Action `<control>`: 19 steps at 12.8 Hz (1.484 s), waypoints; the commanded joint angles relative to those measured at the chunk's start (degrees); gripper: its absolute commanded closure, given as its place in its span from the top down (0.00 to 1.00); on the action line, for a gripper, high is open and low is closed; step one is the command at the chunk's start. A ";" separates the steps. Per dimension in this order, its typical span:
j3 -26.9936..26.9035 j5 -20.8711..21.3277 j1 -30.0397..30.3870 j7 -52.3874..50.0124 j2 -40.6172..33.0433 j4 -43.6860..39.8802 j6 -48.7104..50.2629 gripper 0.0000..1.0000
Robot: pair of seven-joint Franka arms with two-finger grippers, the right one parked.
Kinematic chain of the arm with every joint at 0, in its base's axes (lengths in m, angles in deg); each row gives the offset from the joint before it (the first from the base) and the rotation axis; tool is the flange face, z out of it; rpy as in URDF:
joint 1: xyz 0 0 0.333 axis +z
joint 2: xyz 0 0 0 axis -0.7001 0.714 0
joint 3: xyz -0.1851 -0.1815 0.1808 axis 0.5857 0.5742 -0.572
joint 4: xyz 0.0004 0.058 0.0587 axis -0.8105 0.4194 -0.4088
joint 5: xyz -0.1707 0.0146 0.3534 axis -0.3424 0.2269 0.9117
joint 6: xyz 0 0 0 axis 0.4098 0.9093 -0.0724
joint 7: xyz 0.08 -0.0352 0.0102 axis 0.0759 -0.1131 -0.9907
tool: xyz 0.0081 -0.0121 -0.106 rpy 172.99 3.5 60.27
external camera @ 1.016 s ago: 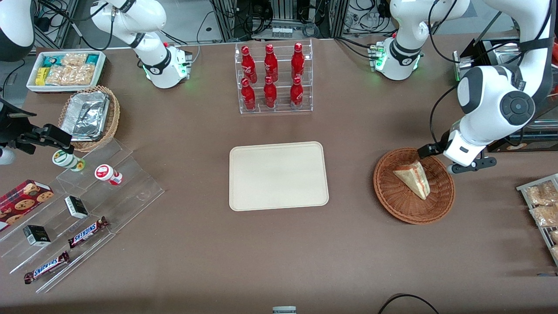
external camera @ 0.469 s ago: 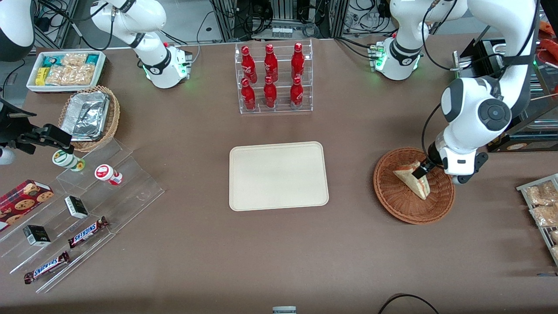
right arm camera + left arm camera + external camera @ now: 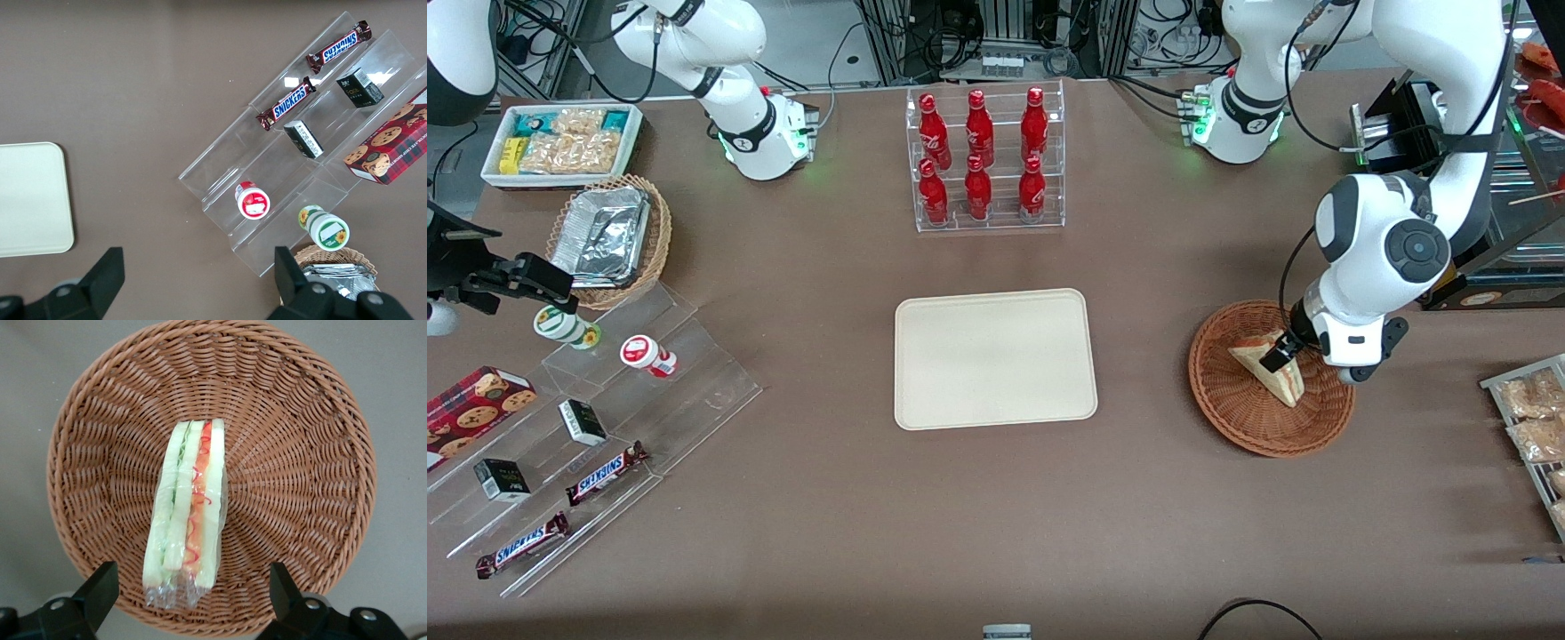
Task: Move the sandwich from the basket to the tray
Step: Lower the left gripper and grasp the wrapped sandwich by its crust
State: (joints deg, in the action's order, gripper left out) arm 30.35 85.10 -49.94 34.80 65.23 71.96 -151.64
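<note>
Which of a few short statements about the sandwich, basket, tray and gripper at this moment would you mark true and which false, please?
1. The sandwich lies inside the reddish-brown wicker basket. True.
2. The cream tray already holds the sandwich. False: nothing lies on the tray, and the sandwich is in the basket.
3. The gripper is open, one finger on each side of the sandwich. True.
4. The gripper is over the tray. False: it is over the basket, at the sandwich.
5. The rack of red bottles is nearer to the front camera than the tray. False: it is farther from it.
</note>
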 commanded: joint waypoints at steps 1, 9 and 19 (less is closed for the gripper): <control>-0.10 -0.50 -0.30 -1.10 2.17 -0.25 -2.13 1.00; -0.19 0.21 -0.91 -1.01 7.10 0.01 -4.33 0.92; 2.52 4.86 -3.71 4.08 1.39 -8.15 15.69 0.00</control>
State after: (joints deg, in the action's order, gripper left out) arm 31.99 89.07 -51.24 38.01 67.35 66.62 -140.09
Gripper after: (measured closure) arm 0.722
